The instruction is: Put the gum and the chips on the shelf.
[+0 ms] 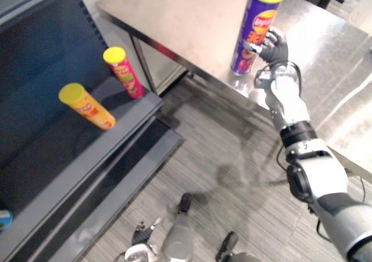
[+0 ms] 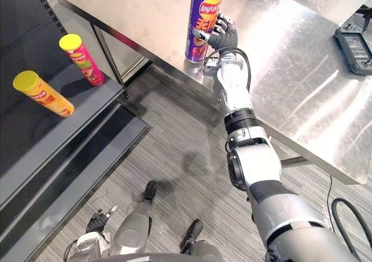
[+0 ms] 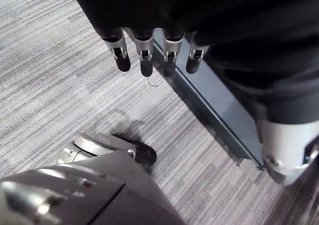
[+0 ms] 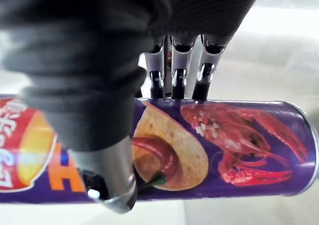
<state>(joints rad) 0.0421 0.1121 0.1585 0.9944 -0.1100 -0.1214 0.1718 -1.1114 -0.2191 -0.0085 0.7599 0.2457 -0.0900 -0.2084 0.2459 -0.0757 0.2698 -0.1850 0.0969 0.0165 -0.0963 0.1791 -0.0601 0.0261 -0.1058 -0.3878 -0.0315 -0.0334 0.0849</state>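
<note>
The right hand (image 2: 224,36) curls round the upright purple chips can (image 2: 203,18) on the steel surface (image 2: 290,82). The left hand (image 3: 145,53) hangs low near the floor (image 3: 50,60), fingers straight.

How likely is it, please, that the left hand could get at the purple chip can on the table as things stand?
Probably not: the left hand hangs low over the floor, fingers relaxed, far from the purple chip can on the steel table, which the right hand grips.

The purple can (image 1: 253,38), the pink can (image 1: 127,75) and the orange can (image 1: 90,108) are each yellow-lidded.
</note>
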